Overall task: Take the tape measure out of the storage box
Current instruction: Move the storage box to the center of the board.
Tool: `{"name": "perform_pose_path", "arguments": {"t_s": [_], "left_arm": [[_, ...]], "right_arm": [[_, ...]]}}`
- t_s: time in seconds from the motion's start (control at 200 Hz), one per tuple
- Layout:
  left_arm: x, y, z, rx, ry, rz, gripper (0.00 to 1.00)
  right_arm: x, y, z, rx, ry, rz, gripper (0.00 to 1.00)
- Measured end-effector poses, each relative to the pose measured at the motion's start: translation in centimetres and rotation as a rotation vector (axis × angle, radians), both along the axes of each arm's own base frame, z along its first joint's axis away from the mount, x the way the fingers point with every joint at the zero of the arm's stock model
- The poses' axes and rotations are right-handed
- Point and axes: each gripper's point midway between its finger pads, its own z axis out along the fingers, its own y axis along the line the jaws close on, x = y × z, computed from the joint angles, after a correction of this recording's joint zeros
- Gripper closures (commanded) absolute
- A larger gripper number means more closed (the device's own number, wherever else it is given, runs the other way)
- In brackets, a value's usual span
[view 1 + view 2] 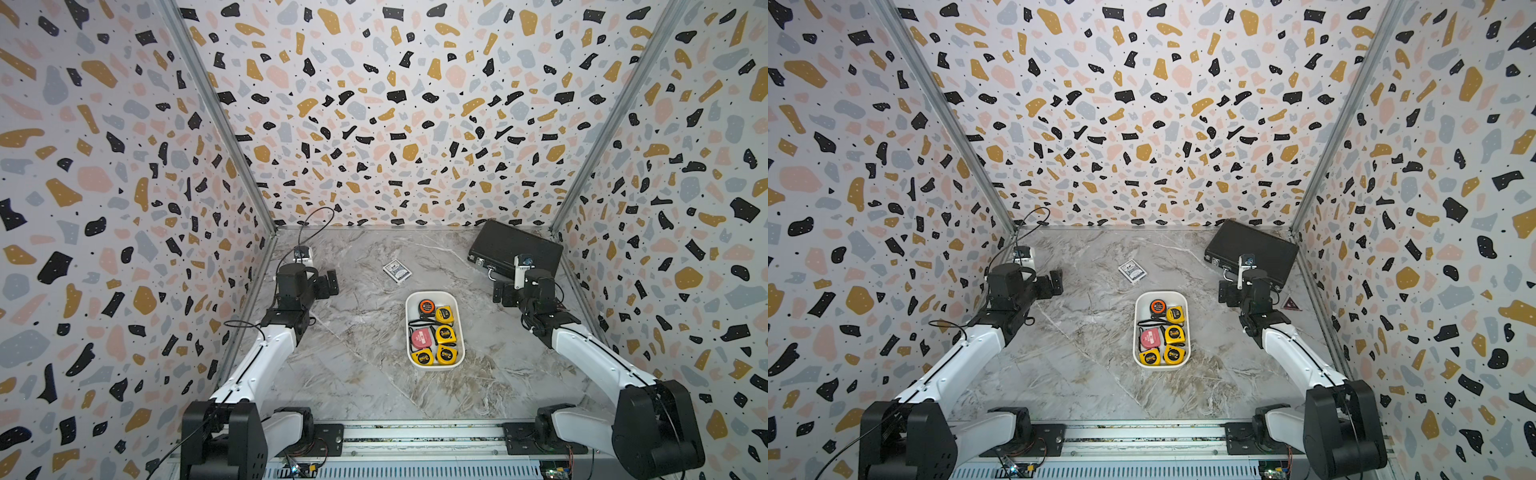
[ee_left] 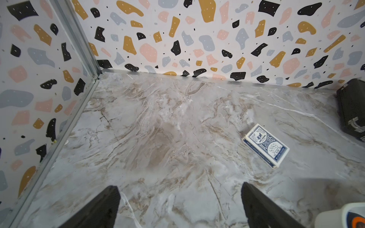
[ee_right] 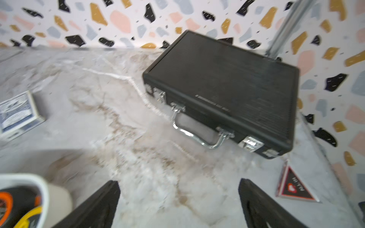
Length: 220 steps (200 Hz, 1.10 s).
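Observation:
The white storage box [image 1: 432, 294] lies on the marble table right of centre, seen in both top views, with several tape measures in it. An orange-and-black tape measure [image 1: 426, 306] sits at its far end, a pink one [image 1: 419, 338] at mid-left, and yellow ones [image 1: 444, 333] fill the rest. My left gripper [image 1: 330, 282] hovers open far to the box's left. My right gripper [image 1: 500, 293] hangs open just right of the box's far end. In the left wrist view the gripper [image 2: 179, 186] holds nothing; the box corner [image 2: 331, 217] shows. The right gripper [image 3: 178, 181] is empty too, the box rim [image 3: 44, 189] beside it.
A black ribbed briefcase [image 1: 515, 249] with a metal handle lies at the back right, close behind my right wrist. A blue card deck [image 1: 397, 271] lies beyond the box. A small red triangle card [image 1: 1291, 304] lies by the right wall. Patterned walls enclose three sides.

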Motion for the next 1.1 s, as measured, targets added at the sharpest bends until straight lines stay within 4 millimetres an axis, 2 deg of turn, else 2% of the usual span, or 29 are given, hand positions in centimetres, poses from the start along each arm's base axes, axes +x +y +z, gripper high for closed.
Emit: {"name": "perform_pose_path", "arguments": {"t_s": [0.09,0.24,0.481,0.606,0.806,1.101], "left_arm": [[-1.1,-1.4,-0.6,-0.04,0.075,-0.03,0.0],[-4.3,-4.2,-2.7,-0.076,0.218,-0.089,0.0],[-7.8,-6.8,-4.8,-0.143,0.329,-0.115,0.0],[-9.7,-8.4,-6.9,-0.151,0.408,-0.14,0.0],[-11.6,-10.9,-8.3,-0.123,0.475,-0.179,0.0],[-12.6,-14.6,-11.0,-0.046,0.589,-0.22,0.0]], "right_arm": [[-1.9,2.2,-1.3,0.069,0.104,0.069,0.01],[-5.2,5.5,-3.4,0.212,0.275,0.156,0.01],[-8.6,10.7,-5.1,0.412,0.439,0.269,0.01],[-9.1,12.6,-5.8,0.472,0.496,0.296,0.01],[-9.8,15.4,-7.5,0.518,0.577,0.335,0.01],[-9.1,19.6,-7.6,0.573,0.606,0.383,0.01]]}}
